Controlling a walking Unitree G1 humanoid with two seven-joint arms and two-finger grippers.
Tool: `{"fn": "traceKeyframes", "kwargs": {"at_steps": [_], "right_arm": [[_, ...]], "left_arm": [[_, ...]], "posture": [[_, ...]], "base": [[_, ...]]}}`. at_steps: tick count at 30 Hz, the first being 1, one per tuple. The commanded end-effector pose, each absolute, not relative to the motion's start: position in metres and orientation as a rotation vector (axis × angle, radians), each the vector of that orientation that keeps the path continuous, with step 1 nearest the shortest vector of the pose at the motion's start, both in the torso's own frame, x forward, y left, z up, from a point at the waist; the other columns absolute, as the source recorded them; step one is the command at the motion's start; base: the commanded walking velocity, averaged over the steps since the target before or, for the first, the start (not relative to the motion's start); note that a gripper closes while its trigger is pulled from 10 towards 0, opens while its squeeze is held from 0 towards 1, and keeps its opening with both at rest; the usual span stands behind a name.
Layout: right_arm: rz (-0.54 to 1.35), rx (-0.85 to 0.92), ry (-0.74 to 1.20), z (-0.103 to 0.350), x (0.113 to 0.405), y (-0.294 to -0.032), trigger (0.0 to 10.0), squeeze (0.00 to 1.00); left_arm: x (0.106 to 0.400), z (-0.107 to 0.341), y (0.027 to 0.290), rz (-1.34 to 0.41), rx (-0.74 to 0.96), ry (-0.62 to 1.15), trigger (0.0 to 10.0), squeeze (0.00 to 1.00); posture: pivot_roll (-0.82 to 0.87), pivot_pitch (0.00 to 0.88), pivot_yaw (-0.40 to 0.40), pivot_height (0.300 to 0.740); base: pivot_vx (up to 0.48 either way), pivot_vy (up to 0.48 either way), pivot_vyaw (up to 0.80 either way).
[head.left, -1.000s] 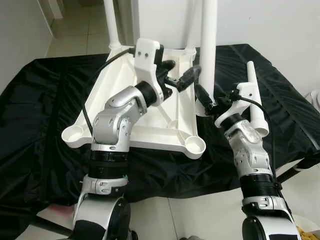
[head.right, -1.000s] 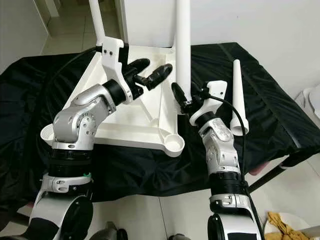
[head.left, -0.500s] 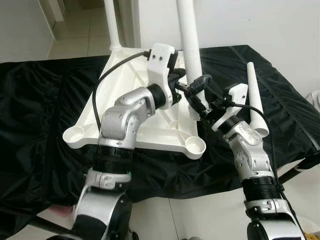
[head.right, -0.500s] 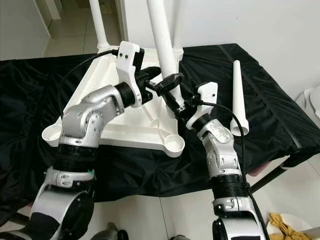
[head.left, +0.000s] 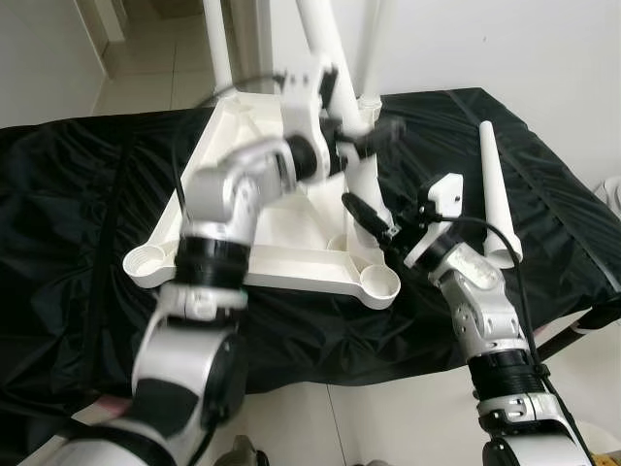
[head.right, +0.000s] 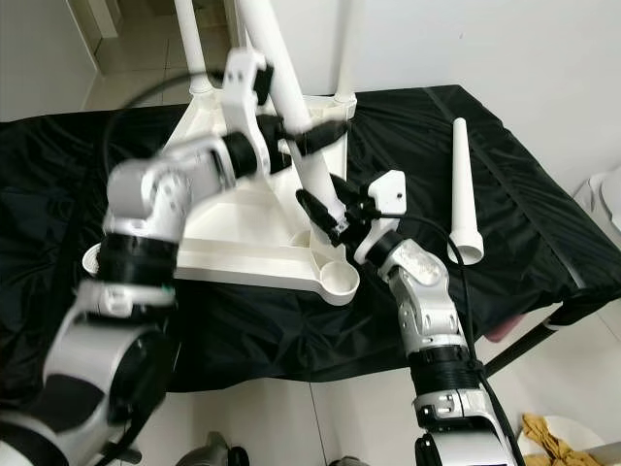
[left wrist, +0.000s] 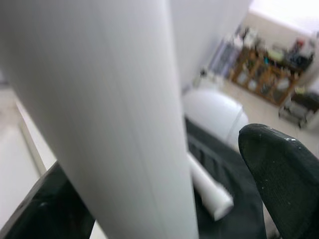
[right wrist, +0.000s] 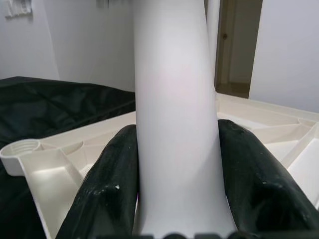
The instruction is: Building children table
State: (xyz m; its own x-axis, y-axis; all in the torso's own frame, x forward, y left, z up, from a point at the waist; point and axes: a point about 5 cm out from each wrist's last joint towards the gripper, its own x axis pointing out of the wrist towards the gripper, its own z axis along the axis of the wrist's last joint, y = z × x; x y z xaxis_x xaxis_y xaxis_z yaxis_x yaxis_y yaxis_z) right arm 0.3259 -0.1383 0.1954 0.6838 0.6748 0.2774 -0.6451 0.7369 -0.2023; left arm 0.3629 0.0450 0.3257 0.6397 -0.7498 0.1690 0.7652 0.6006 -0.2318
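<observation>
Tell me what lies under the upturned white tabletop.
A black cloth spreads beneath the tabletop on every visible side. What the cloth covers is hidden; a dark frame bar shows below its right edge.

A white plastic tabletop (head.left: 281, 223) is laid upside down on a black cloth, with round leg sockets seen at its near corners. Two white legs are stood upright in the far corners. A third white leg (head.right: 291, 107) is held tilted above the near right socket (head.left: 376, 282). A fourth tapered leg (head.right: 461, 184) is laid apart on the cloth, to the right
</observation>
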Motion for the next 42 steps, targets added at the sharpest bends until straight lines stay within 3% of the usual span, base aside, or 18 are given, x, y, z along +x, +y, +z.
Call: {"fn": "traceKeyframes", "kwargs": {"at_steps": [1, 23, 25, 26, 42], "right_arm": [[0.751, -0.120, -0.368, 0.198, 0.324, -0.138, 10.0, 0.00], [0.722, -0.186, -0.369, 0.195, 0.324, -0.146, 10.0, 0.00], [0.720, -0.189, -0.368, 0.195, 0.324, -0.146, 10.0, 0.00], [0.719, -0.191, -0.368, 0.194, 0.324, -0.146, 10.0, 0.00], [0.662, -0.144, -0.324, 0.192, 0.327, -0.147, 10.0, 0.00]], "left_arm": [[0.365, 0.322, 0.045, -0.884, -0.350, -0.009, 10.0, 0.00], [0.375, 0.358, 0.064, -0.834, -0.498, -0.053, 10.0, 0.00], [0.376, 0.359, 0.065, -0.820, -0.490, -0.060, 9.5, 0.00], [0.376, 0.359, 0.065, -0.817, -0.494, -0.066, 0.0, 0.00], [0.376, 0.368, 0.068, -0.800, -0.522, -0.134, 0.0, 0.00]], "posture": [[-0.11, 0.000, 0.041, 0.740], [-0.12, 0.000, 0.043, 0.740], [-0.12, 0.000, 0.044, 0.740], [-0.11, 0.000, 0.042, 0.740], [-0.12, 0.000, 0.041, 0.740]], "base": [[0.000, 0.000, 0.00], [0.000, 0.000, 0.00], [0.000, 0.000, 0.00], [0.000, 0.000, 0.00], [0.000, 0.000, 0.00]]}}
